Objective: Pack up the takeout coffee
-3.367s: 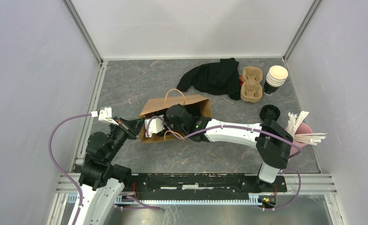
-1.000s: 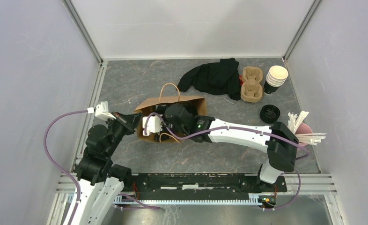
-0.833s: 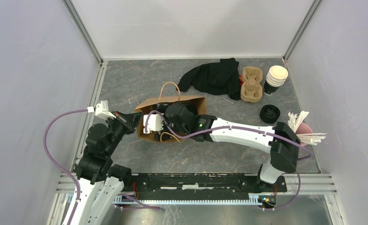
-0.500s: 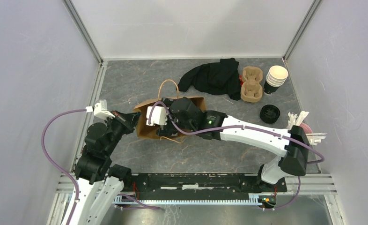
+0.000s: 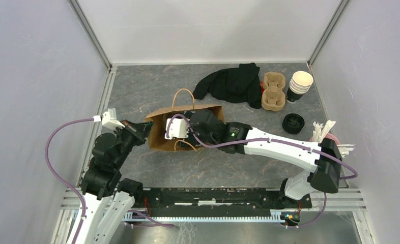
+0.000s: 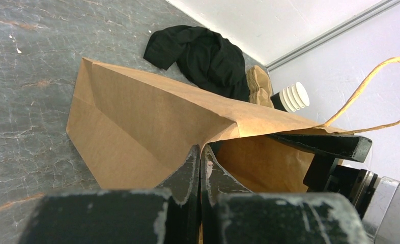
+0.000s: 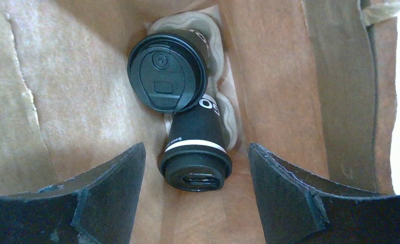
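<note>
Two arms meet at the brown paper bag (image 5: 160, 138) in the overhead view. The left fingers (image 5: 142, 133) are at the bag's left edge, and the right arm (image 5: 269, 145) reaches into its mouth, where its tips are hidden. Beyond the bag on the grey surface (image 5: 137, 94) lie a black cloth (image 5: 231, 84), a spare pulp carrier (image 5: 273, 90), a stack of lidless cups (image 5: 300, 84) and loose lids (image 5: 293, 123), all untouched.

From the left wrist, the left fingers (image 6: 190, 168) are pressed together, pinching the paper bag (image 6: 137, 117) at its rim and holding the mouth open.

From the right wrist, both takeout coffees sit deep inside the paper bag (image 7: 279, 76) in a pulp tray (image 7: 216, 38). The far cup (image 7: 167, 76) shows its lid face-on. The near cup (image 7: 197, 147) may be leaning towards the camera, though the steep angle makes that hard to tell. The right fingers (image 7: 111, 193) are spread wide either side of the near cup and hold nothing.

The loading itself looks done. What seems left is drawing the right arm out without snagging the paper, then letting go of the rim.
</note>
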